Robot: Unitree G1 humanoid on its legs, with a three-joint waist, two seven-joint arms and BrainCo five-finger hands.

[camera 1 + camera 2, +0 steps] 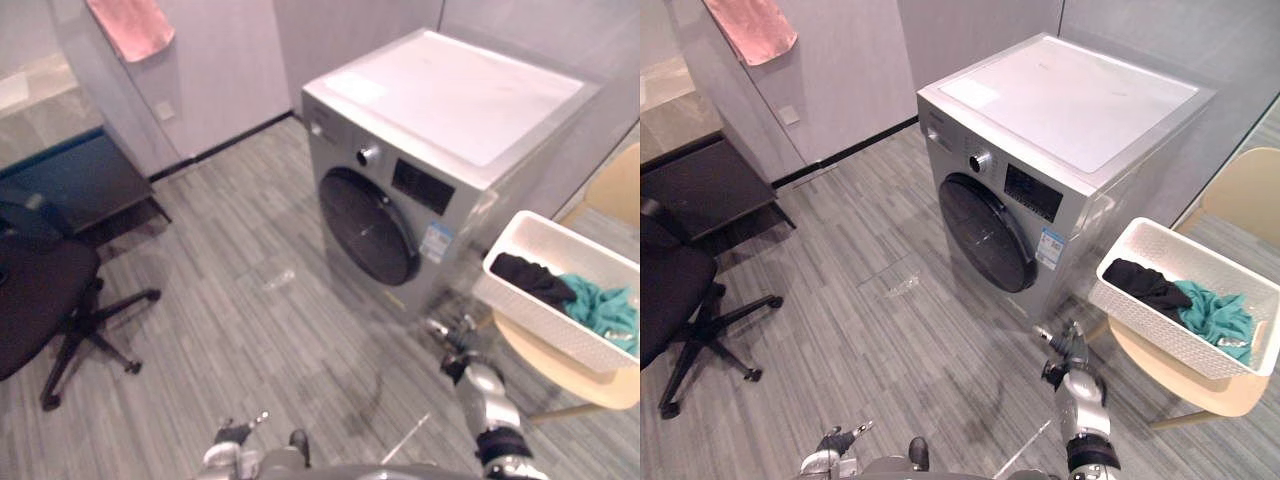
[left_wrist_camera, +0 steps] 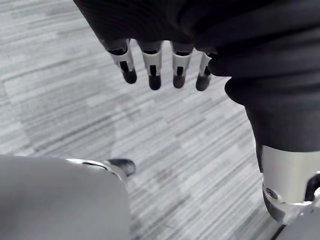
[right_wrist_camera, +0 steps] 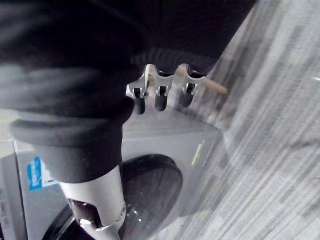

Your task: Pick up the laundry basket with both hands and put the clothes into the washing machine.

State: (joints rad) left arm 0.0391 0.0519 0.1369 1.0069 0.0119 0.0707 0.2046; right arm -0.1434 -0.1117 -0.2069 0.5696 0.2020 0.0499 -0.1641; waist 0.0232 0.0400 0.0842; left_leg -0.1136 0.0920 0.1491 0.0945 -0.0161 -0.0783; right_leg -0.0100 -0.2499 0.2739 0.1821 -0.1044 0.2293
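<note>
A white laundry basket [image 1: 545,305] rests on a pale wooden chair [image 1: 570,375] at the right, holding a black garment [image 1: 530,278] and a teal one [image 1: 605,305]. Left of it stands the silver washing machine [image 1: 450,100], its dark round door [image 1: 368,225] shut. My right hand [image 1: 458,355] hangs low over the floor, in front of the machine and just left of the basket, touching neither. Its fingers [image 3: 160,95] are relaxed and empty. My left hand [image 1: 232,438] hangs low over the floor at my left side, fingers [image 2: 152,70] straight, holding nothing.
A black office chair [image 1: 40,300] stands at the left on the grey plank floor. Behind it is a dark low table [image 1: 80,180]. A pink towel [image 1: 130,25] hangs on the back wall. Open floor lies between me and the machine.
</note>
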